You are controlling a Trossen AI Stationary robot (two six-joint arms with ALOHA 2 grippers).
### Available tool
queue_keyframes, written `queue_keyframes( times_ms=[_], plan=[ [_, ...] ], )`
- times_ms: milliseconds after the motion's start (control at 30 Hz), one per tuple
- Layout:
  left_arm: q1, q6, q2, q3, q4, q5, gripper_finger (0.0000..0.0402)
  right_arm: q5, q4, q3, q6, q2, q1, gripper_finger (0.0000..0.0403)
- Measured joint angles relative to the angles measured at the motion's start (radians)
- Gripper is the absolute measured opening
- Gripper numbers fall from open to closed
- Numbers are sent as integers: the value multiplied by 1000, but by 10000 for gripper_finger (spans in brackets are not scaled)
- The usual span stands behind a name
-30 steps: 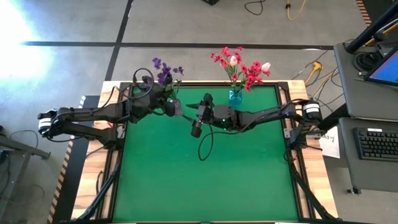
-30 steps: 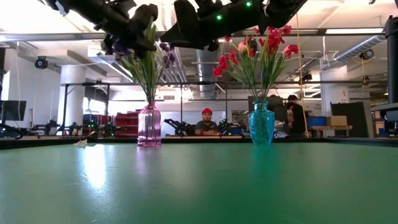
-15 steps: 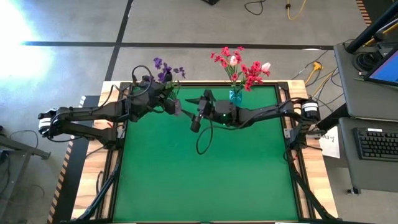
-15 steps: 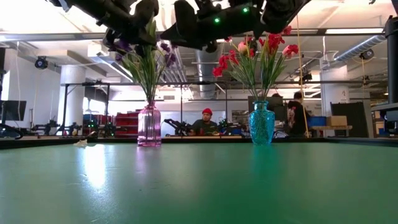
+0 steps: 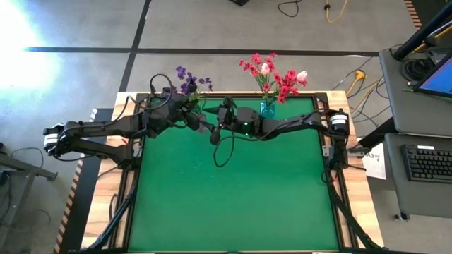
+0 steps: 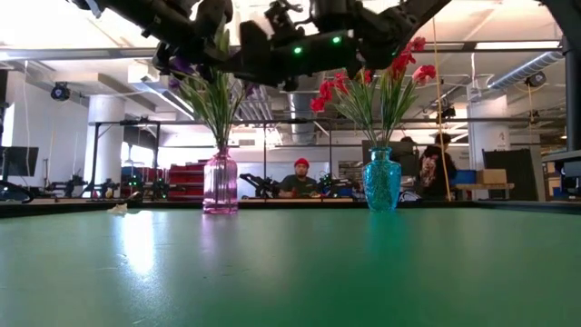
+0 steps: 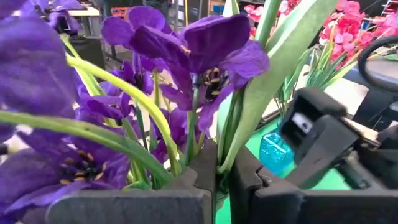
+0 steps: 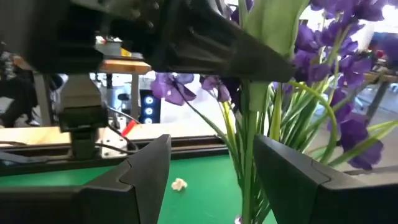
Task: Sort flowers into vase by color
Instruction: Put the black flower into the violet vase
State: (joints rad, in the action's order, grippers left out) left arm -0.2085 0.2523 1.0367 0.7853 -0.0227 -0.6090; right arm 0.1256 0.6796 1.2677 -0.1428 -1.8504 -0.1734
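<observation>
Above the pink vase (image 6: 220,182) at the green counter's (image 5: 233,190) far edge, the left gripper (image 5: 198,121) pinches a purple flower's (image 7: 211,53) stem with closed fingers. The right gripper (image 5: 214,135) hovers just beside it, fingers apart, still short of the stems. Red flowers (image 5: 272,76) fill the blue vase (image 6: 382,180).

You have two vases at the table's twelve-o'clock edge: one pink vase (image 6: 220,184) at eleven o'clock, one blue vase (image 6: 382,181) at one o'clock. You see two bunches: purple flowers (image 5: 189,81) in the pink, red flowers (image 5: 277,77) in the blue, with two pale tulips (image 5: 265,68) among the red. Two arms, two grippers.
</observation>
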Motion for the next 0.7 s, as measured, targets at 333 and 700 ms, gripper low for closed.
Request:
queue_keyframes(
  times_ms=[333, 700],
  plan=[
    [0, 2, -1, 0, 0, 17, 0, 33, -22, 137, -6, -139, -33, 208],
    [0, 4, -2, 0, 37, 20, 91, 34, -49, 158, -12, -158, -35, 60]
  ],
)
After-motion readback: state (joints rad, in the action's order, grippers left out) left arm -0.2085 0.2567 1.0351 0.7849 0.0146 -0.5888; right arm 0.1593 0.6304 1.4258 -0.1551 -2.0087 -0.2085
